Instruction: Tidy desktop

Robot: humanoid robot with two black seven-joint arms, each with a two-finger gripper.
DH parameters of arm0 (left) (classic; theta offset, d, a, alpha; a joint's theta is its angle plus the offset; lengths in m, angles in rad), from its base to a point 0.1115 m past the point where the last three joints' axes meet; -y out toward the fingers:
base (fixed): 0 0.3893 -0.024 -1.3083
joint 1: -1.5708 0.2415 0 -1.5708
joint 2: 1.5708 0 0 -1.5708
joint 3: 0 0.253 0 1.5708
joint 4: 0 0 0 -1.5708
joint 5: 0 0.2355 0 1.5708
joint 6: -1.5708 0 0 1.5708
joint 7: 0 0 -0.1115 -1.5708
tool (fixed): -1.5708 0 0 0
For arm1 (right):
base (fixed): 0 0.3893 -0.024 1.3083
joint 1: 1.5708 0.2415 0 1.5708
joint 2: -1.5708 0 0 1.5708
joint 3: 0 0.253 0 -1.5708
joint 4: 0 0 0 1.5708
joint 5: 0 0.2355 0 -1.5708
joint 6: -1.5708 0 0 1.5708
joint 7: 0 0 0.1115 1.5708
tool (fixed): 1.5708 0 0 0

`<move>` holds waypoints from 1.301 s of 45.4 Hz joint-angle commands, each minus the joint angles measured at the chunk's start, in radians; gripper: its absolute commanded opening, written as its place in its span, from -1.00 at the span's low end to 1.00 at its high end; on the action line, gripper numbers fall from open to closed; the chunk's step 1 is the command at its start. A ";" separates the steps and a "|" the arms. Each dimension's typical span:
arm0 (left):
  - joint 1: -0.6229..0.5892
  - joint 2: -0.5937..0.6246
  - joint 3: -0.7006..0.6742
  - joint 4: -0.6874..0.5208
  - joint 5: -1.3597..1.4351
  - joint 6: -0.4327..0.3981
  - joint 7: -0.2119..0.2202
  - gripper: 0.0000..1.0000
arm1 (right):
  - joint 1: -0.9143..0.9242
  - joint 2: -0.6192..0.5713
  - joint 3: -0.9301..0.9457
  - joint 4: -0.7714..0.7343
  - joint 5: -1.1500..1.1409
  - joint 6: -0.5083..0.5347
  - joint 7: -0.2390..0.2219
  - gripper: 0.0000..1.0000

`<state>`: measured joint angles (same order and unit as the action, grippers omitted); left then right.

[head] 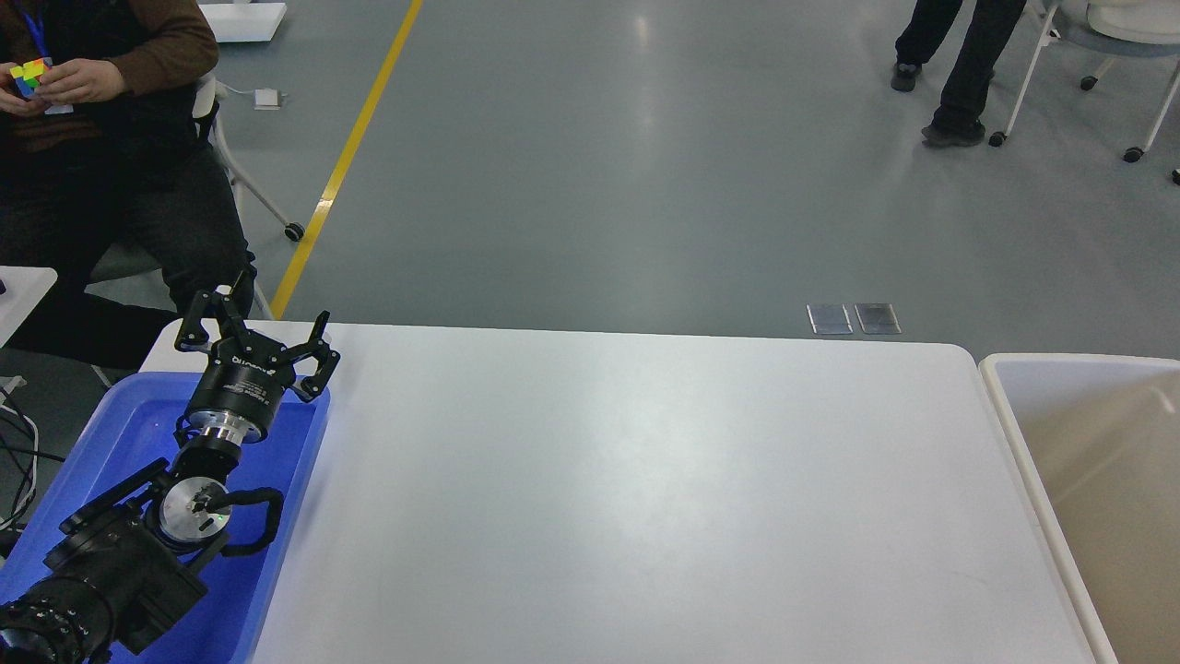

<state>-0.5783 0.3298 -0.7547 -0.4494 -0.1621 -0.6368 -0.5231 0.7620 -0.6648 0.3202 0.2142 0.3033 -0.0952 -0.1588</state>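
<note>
The desktop [627, 489] is a large white tabletop with rounded corners and fills the middle of the head view; no loose object shows on it. My left gripper [261, 325] is open and empty, held above the far end of the blue tray [129, 433] at the table's left edge. Its fingers spread toward the table's far left corner. My right gripper is out of view.
A cream-white bin [1088, 480] stands against the table's right edge. A seated person [101, 138] holding a coloured cube is beyond the far left corner. A standing person's legs [959, 65] and a wheeled chair are at the far right.
</note>
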 commanded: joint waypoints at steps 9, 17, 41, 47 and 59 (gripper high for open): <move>0.000 0.000 0.000 0.000 -0.001 0.000 0.000 1.00 | -0.039 0.025 0.330 0.010 0.008 0.144 0.013 1.00; 0.000 0.000 0.000 0.000 -0.001 -0.001 0.000 1.00 | -0.062 0.066 0.442 0.004 0.010 0.452 0.015 1.00; 0.000 0.000 0.000 0.000 -0.001 -0.001 0.000 1.00 | -0.062 0.289 0.523 0.010 0.010 0.822 0.024 1.00; 0.000 0.000 0.000 0.000 -0.001 -0.001 0.000 1.00 | -0.076 0.330 0.523 0.019 0.011 0.856 0.024 1.00; 0.000 0.000 0.000 0.000 -0.001 -0.001 0.000 1.00 | -0.104 0.390 0.548 0.071 0.102 0.881 0.024 1.00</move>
<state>-0.5783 0.3298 -0.7547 -0.4495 -0.1620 -0.6381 -0.5231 0.6756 -0.3387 0.8496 0.2469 0.3346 0.7528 -0.1353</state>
